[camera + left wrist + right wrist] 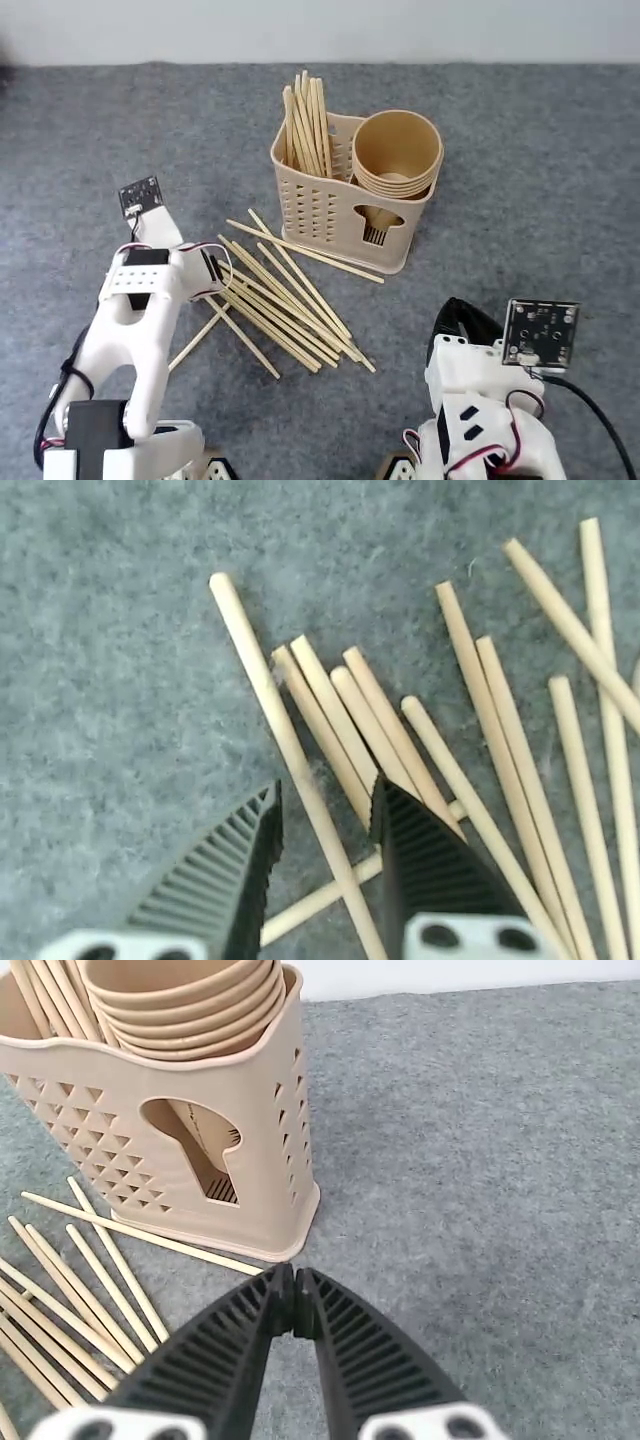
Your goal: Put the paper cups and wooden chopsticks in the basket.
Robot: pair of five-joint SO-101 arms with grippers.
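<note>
Wooden chopsticks, loose [285, 305]: a fan of them lies flat on the grey carpet [540, 200], under and just ahead of the left gripper [325, 798].
Open room, left: there is bare carpet on the left gripper's outer side. On its inner side the sticks crowd together, several touching along their length.
Open room, right: wide bare carpet lies ahead of the right gripper [296, 1285] and on its outer side. The loose sticks lie on its inner side.
Left gripper pose: it is low over the carpet with its fingers spread apart, one on each side of a single chopstick [290, 750]. Carpet shows on both sides of that stick. One finger overlaps the near ends of the bunched sticks.
Right gripper pose: its fingers are pressed together and hold nothing. It is aimed at the basket's lower corner.
Long axis: most loose sticks share one diagonal, with near ends bunched at the left fingertips and far ends splayed toward the right arm. The single chopstick points away past the tips. One crossing stick [200, 338] runs the opposite diagonal.
Basket [335, 205]: it stands upright beyond the fan from the left gripper, and ahead of the right gripper, off to its inner side.
Paper cups [398, 150]: they sit as a nested stack, mouths up, in one basket compartment.
Standing chopsticks [305, 115]: they lean in the other compartment, with their ends above the rim.
</note>
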